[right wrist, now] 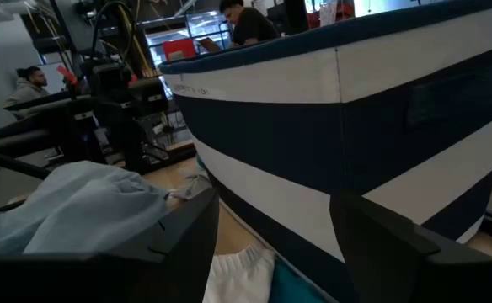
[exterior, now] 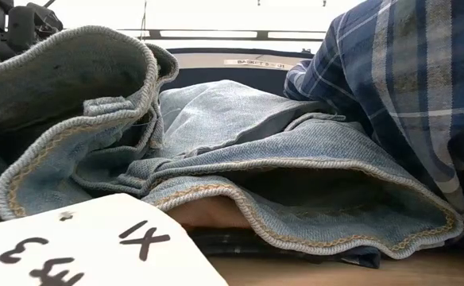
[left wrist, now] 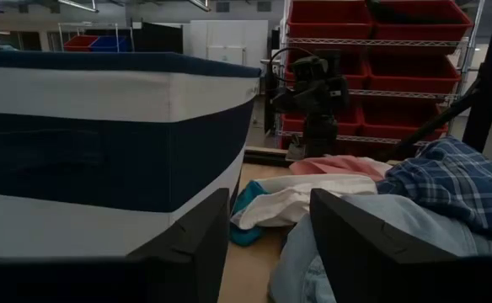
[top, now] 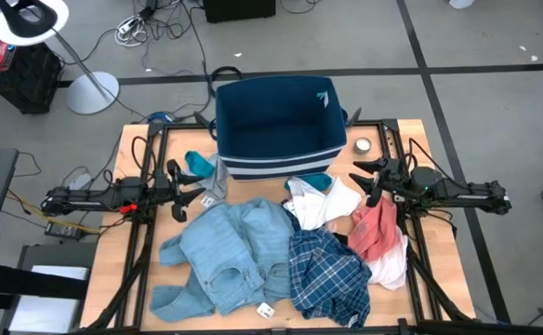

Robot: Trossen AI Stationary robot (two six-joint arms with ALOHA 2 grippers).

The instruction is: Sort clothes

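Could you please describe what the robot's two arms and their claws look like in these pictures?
Both arms are dark, slender and built of jointed segments. The left arm shows a small red-orange accent and black cabling near its base. The left claw and right claw each end in two black angular fingers, broad and wedge-shaped with flat faces in the wrist views. The right arm is black too.

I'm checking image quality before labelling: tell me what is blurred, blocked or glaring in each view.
Low view: light blue denim jeans block nearly everything, near white paper tag soft, ceiling lights glare. High view: even, sharp. Wrist views: own dark fingers blurred.
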